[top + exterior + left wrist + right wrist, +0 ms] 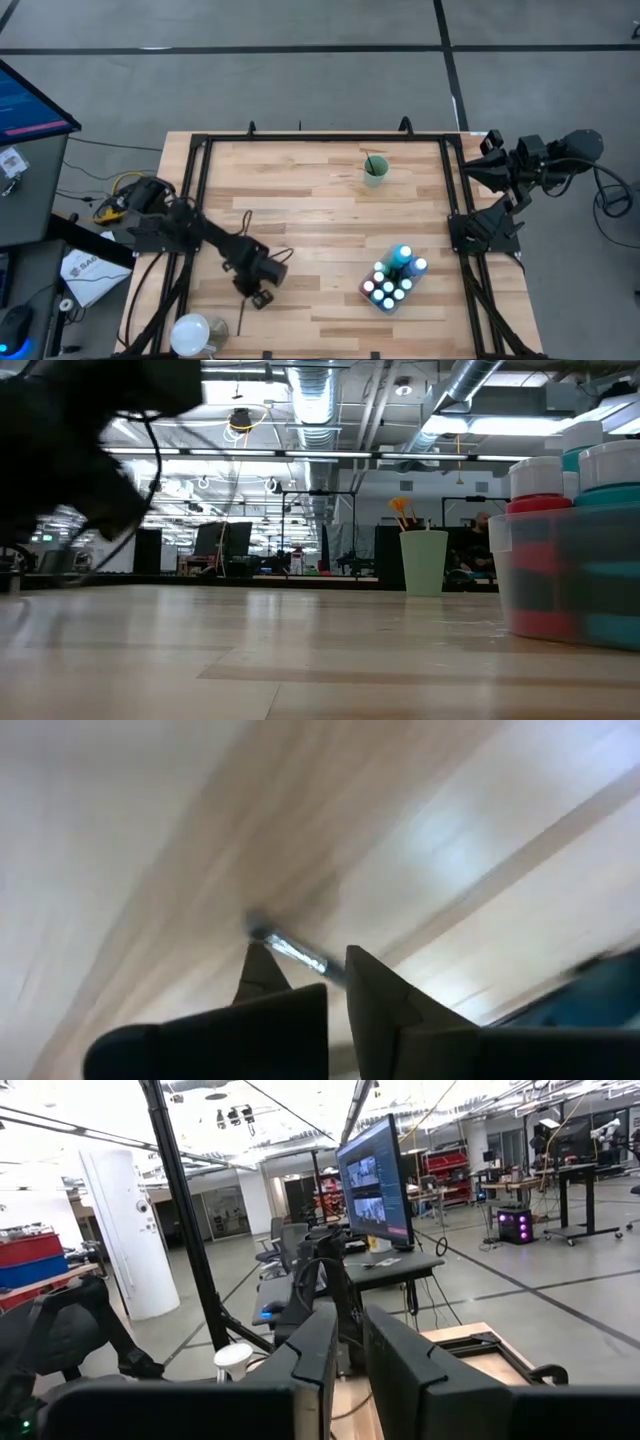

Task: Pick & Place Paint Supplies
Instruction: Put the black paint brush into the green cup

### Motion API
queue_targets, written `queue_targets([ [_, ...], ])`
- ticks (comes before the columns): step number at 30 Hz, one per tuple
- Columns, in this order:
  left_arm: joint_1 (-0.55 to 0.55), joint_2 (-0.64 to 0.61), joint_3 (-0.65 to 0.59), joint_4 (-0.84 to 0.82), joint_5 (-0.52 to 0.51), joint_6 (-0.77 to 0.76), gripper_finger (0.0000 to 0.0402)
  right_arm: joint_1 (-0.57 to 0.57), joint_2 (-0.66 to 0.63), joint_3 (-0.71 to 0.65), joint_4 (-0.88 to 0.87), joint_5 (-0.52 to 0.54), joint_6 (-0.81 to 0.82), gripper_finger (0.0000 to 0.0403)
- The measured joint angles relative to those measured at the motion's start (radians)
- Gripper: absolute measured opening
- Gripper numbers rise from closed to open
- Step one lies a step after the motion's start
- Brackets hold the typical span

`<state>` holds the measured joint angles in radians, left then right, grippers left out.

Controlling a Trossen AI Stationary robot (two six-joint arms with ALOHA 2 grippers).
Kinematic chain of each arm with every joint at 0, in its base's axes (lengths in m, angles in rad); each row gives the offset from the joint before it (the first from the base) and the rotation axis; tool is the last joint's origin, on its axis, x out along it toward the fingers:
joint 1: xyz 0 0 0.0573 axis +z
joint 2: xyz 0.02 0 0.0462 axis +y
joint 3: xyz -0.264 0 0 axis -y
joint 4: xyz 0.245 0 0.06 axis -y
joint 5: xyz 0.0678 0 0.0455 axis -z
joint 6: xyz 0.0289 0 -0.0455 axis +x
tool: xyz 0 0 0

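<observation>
Lifting should be done slowly: the left gripper (305,968) is clamped on a thin metal-ferruled paintbrush (290,950) (low over the pale wooden table (320,190)), then carried level.

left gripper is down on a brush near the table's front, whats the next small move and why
Probably a short straight lift. The left gripper is low over the wooden table, its fingers shut on a thin paintbrush, near the front edge. The pale green cup already holds a brush and sits far across the table, so the brush should clear the wood before being carried there. The right gripper waits off the table's right side.
</observation>
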<state>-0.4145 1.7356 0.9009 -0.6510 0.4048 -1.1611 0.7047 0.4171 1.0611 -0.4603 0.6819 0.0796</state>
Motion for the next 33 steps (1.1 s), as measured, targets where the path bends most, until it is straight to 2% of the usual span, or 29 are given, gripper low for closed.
queue_targets([
  [5,0.095,0.002,0.001,0.189,-0.075,0.06,0.0,0.0,0.0,0.0,0.005,0.0,0.0,0.0049],
  [8,0.144,-0.028,0.003,0.229,-0.115,0.095,0.0,0.0,0.0,0.0,0.01,0.0,0.0,0.0049],
  [16,0.168,-0.281,0.014,0.22,-0.194,0.143,0.0,0.0,0.002,0.0,0.031,0.007,0.027,0.0049],
  [21,0.053,-0.426,0.014,0.174,-0.163,0.249,0.0,-0.001,0.078,0.0,0.001,0.057,0.102,0.0049],
  [25,-0.088,-0.475,0.014,0.139,-0.156,0.315,0.0,-0.001,0.16,-0.001,0.01,0.079,0.079,0.0049],
  [30,-0.234,-0.42,0.014,0.115,-0.193,0.37,0.0001,0.0,0.218,-0.001,0.041,0.078,0.071,0.0049],
  [33,-0.248,-0.316,0.014,0.109,-0.177,0.313,0.0001,0.0,0.218,-0.001,0.061,0.078,0.095,0.0049],
])
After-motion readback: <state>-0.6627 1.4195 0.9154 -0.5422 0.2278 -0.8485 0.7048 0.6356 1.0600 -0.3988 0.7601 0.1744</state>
